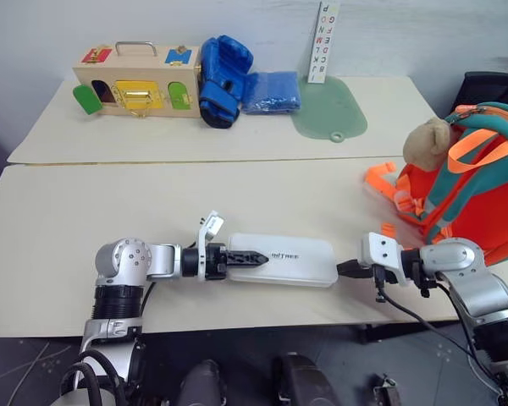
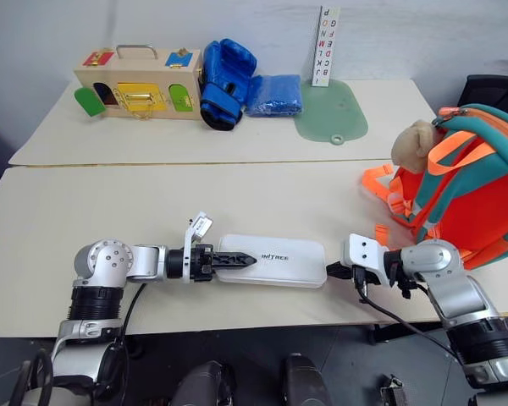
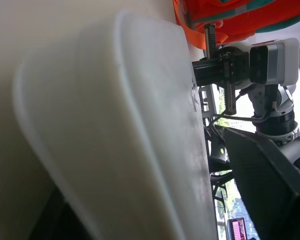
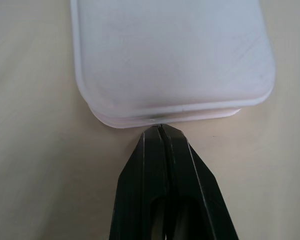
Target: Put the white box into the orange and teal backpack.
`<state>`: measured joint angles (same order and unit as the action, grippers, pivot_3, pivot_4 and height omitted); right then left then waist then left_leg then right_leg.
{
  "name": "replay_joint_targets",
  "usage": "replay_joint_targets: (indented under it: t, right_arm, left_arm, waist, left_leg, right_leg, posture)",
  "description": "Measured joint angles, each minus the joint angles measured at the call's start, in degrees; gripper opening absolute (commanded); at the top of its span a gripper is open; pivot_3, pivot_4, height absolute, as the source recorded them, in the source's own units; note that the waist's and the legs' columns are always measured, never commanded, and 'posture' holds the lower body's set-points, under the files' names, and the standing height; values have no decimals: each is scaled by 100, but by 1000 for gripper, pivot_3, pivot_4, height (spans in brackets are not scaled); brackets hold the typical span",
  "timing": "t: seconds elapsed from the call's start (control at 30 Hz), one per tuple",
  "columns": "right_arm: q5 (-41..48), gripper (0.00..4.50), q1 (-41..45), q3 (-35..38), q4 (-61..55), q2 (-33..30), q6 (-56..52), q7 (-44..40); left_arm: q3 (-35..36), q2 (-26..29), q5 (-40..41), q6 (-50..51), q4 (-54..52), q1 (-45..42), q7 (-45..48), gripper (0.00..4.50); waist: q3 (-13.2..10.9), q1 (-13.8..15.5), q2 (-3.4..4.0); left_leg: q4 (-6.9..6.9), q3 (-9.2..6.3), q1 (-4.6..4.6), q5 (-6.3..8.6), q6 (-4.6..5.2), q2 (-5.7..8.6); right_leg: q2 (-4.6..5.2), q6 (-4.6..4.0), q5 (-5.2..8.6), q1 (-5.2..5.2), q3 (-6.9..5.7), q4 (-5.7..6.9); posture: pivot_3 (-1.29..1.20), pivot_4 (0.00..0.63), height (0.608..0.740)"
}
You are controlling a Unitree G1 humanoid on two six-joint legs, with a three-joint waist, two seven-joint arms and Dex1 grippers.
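My left pincer (image 1: pixel 252 256) is closing around one end of the flat white rounded plastic box (image 1: pixel 289 260) near the bench's (image 1: pixel 110 211) front edge; my right pincer (image 4: pixel 160 131), pressed together, touches the box's other end.

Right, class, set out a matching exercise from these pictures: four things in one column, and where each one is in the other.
Things:
1. white box
2. backpack
3. boxing glove
4. latch box

Places:
A. far table, left end
B. near table, between the two grippers
C. near table, right edge
D. far table, just right of the latch box

Pairs: 1-B, 2-C, 3-D, 4-A
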<state>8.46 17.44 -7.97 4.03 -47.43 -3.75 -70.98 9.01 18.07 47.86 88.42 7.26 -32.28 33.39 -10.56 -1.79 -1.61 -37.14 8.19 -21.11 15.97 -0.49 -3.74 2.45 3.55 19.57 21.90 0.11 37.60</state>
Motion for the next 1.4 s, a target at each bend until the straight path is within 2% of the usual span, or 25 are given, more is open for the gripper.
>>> replay_joint_targets:
  t: [0.1, 0.17, 0.3, 0.33, 0.4, 0.6, 0.77, 0.8, 0.9, 1.0, 1.13, 1.23, 1.4]
  right_arm:
    - [-2, 0, -65, 36, -50, 21, -3, 66]
    - [-1, 0, -115, 66, -94, 51, -15, 129]
    - [67, 0, -423, 243, -412, 91, -197, 429]
    - [105, 166, -536, 309, -511, 101, -280, 532]
    - [378, 542, -965, 749, -916, 131, -848, 900]
    - [1645, 2577, -2255, 3101, -2373, 118, -2857, 1789]
    - [2442, 4334, -2587, 4684, -3043, 328, -4094, 2622]
    - [2520, 4464, -2515, 4807, -3065, 347, -4222, 2796]
    - [2626, 4464, -1896, 4873, -2970, 559, -4497, 3456]
    - [2537, 4464, -913, 4539, -2384, 817, -4497, 4094]
    - [2417, 4464, 42, 4048, -1508, 1219, -4273, 4533]
    - [2340, 3944, 322, 3888, -1093, 1326, -3989, 4660]
    - [2230, 2231, 378, 3533, -842, 1343, -3403, 4385]
  left_arm:
    - [77, -14, 87, 13, -1, 2, 112, 1630]
    - [151, -39, 149, 16, -8, 1, 140, 1275]
    - [319, -54, 177, 23, -102, 68, 108, 1270]
    - [410, -54, 196, 27, -168, 112, 93, 1270]
    - [704, -67, 287, 92, -313, 151, 18, 1270]
    - [1897, 77, 752, 104, -941, 168, -201, 1270]
    - [2596, 80, 1079, -125, -1186, 123, -561, 1270]
    - [2656, 79, 1117, -189, -1219, 114, -636, 1270]
    - [2700, 52, 1191, -352, -1318, 60, -844, 1270]
    - [2517, 81, 1278, -468, -1427, 3, -901, 1270]
    - [2184, 204, 1297, -612, -1561, -1, -889, 1270]
    - [1942, 407, 1284, -775, -1567, 35, -814, 1270]
    - [1708, 679, 1293, -1054, -1543, 62, -512, 1270]
  waist:
    - [0, 0, -1]
    - [-1, -5, -1]
    - [-2, -4, -3]
    - [-2, -1, -3]
    - [-3, 16, -2]
    - [-6, 36, -6]
    - [-9, 8, -12]
    - [-9, 2, -12]
    - [-12, -8, -16]
    - [-15, -13, -19]
    - [-16, -2, -17]
    - [-17, 0, -15]
    - [-17, -1, -15]
  left_leg:
    - [0, 1, -1, 0, 0, -1]
    - [0, 2, 1, 1, -1, -1]
    - [4, 2, -6, 1, -4, -3]
    - [5, 2, -9, 1, -5, -4]
    - [5, 3, -30, 1, -4, -3]
    - [8, 4, -57, 0, -2, 0]
    - [7, 8, -55, 6, -10, 0]
    - [8, 10, -53, 7, -11, 0]
    - [11, 15, -52, 5, -11, 1]
    - [13, 21, -54, 0, -4, 2]
    - [19, 23, -58, 0, -9, -1]
    - [18, 23, -72, 0, -10, -4]
    - [8, 25, -106, -3, -6, -4]
  right_leg:
    - [0, 0, 0, 1, 0, -1]
    - [0, 0, 0, 0, 0, -1]
    - [-2, -1, 1, 7, 3, -1]
    - [-2, -1, 1, 11, 3, -1]
    - [0, -1, 1, 31, 7, 3]
    - [3, -1, 1, 56, 7, 3]
    - [0, 0, 1, 55, 13, 0]
    - [-1, 0, 1, 55, 15, 0]
    - [-3, 0, 0, 58, 19, 0]
    - [-4, 0, 0, 64, 21, 0]
    - [-11, 0, 0, 71, 22, -3]
    - [-14, 0, 1, 84, 23, -3]
    - [-14, 5, -2, 113, 23, -5]
  posture:
    - [0, 150, 740]
    - [0, 150, 740]
    - [0, 150, 740]
    - [0, 150, 740]
    - [0, 150, 740]
    - [0, 150, 740]
    - [0, 150, 740]
    - [0, 150, 740]
    - [0, 150, 740]
    - [0, 150, 740]
    - [0, 150, 740]
    - [0, 150, 740]
    - [0, 150, 740]
